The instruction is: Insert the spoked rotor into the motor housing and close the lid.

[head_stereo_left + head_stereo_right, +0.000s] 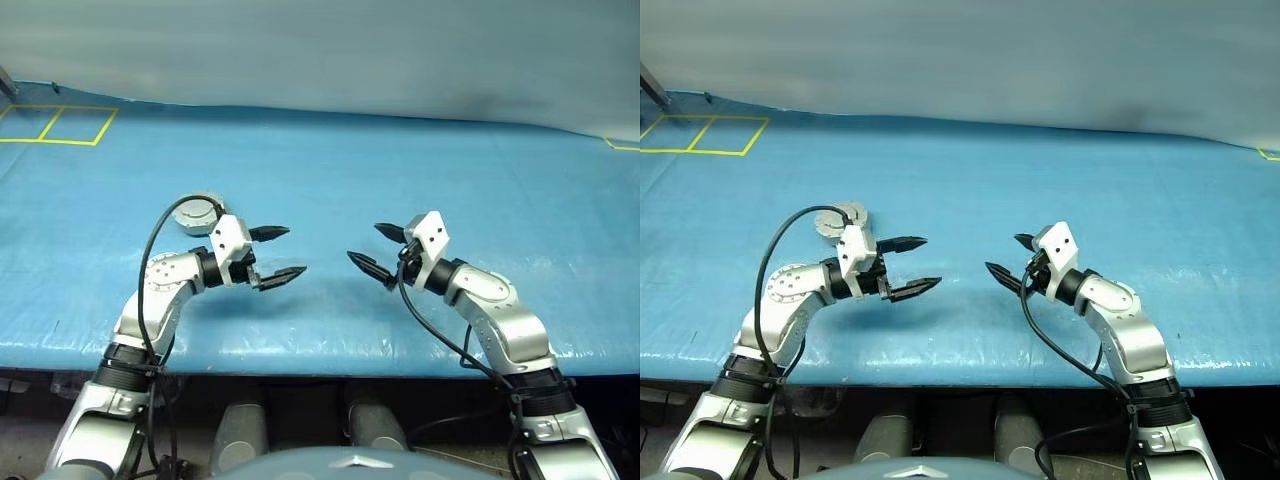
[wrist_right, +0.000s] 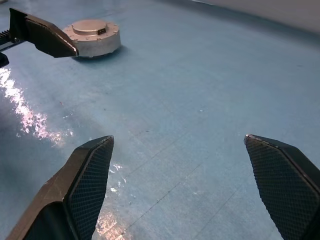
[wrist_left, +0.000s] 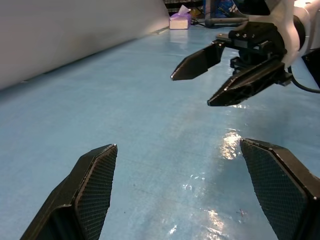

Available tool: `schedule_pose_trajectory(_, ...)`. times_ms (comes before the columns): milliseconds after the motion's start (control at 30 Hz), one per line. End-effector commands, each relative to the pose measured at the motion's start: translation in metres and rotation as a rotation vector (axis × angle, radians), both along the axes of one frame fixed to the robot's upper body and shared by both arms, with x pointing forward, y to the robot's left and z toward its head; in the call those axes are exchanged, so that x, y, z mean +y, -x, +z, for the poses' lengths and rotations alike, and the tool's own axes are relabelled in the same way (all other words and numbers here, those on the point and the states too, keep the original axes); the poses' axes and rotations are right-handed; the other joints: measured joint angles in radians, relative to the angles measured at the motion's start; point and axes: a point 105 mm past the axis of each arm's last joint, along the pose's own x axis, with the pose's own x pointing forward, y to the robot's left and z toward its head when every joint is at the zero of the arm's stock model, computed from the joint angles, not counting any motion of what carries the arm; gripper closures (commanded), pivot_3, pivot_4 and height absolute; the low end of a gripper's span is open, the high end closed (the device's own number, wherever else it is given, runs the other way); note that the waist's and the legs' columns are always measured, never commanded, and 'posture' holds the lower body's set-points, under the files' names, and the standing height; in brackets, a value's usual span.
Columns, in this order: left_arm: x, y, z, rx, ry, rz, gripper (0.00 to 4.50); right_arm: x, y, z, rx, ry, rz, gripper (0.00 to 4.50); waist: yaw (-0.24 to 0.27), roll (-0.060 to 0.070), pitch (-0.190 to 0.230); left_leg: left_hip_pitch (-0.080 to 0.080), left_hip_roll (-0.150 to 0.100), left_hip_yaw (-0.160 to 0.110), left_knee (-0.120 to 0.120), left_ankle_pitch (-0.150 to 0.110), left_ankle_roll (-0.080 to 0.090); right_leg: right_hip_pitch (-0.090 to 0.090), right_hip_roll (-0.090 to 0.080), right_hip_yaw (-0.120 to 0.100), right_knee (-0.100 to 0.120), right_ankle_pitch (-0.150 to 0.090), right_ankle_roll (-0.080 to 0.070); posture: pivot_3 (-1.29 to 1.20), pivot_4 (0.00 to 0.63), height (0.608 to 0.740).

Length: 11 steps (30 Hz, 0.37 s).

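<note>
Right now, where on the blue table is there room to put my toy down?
Lots of bare blue table lies beyond both hands, out to the far wall, and on the right side past the right hand. It is tighter between the left hand and the right hand, and by the closed motor housing behind the left arm.

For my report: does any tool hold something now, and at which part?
Nothing is held. The left tool and the right tool are both open and empty.

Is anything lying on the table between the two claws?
No. Between the left claw and the right claw lies only bare blue table cover, as both eye views show.
</note>
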Motion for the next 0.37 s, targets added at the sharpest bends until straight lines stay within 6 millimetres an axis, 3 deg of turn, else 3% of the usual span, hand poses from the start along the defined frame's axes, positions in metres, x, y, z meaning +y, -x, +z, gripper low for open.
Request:
schedule_pose_trajectory(33,-0.0038,0.0026,-0.0015,-0.020,-0.003,-0.029,0.18,-0.0001,0.0014,0.0079,-0.055,0.017,0.012,0.05,0.002,0.000,0.000,0.000,0.000,0.000,0.000,0.000,0.000,0.000,0.000,0.000,0.000,0.000,0.000,0.00,0.150,0.740)
schedule_pose_trajectory(367,-0.0056,-0.0030,0.0021,-0.040,0.026,-0.014,0.18,-0.0003,-0.0001,0.0089,-0.065,0.016,0.007,0.05,0.007,0.000,0.000,0.000,0.000,0.000,0.001,0.000,0.000,0.000,0.000,0.000,0.001,0.000,0.000,0.00,0.150,0.740)
